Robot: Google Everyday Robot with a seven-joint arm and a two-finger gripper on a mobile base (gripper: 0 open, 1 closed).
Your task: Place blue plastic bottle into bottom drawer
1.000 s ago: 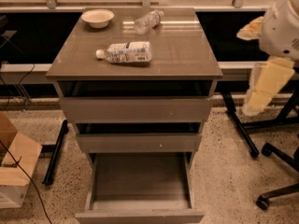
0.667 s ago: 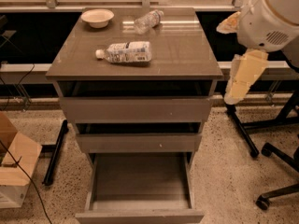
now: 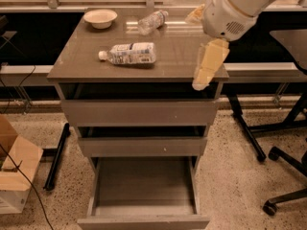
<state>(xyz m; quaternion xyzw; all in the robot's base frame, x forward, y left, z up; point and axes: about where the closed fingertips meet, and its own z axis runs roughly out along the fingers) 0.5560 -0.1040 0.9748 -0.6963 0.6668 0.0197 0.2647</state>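
Leftward is where your arm has travelled: a second ago it hung off the right side of the cabinet, and now the gripper (image 3: pixel 202 56) sits over the right near corner of the counter (image 3: pixel 172 56). Nothing else has shifted between the frames.

On the floor at far left a cardboard box (image 3: pixel 17 174) stands well apart from the work. A pale bowl (image 3: pixel 100 18) rests at the far left of the counter. Just right of it and nearer to you, the blue plastic bottle (image 3: pixel 129 53) lies on its side, cap pointing left, label up. Lying flat like that it is stable, but you will probably need to take it across the body instead of by the neck. A smaller clear bottle (image 3: pixel 152 21) lies farther back, near the far edge; that one is not yours.

Below, the two shallow drawers are only cracked open, while the bottom drawer (image 3: pixel 144 183) is pulled well out toward you with its grey floor bare. That suits the task: it gives you a clear drop from above without the upper fronts in the way.

The gripper is still well right of the blue plastic bottle and has hold of nothing. It is fully open. Judging from this, you are in the approach, with the pick not yet begun.
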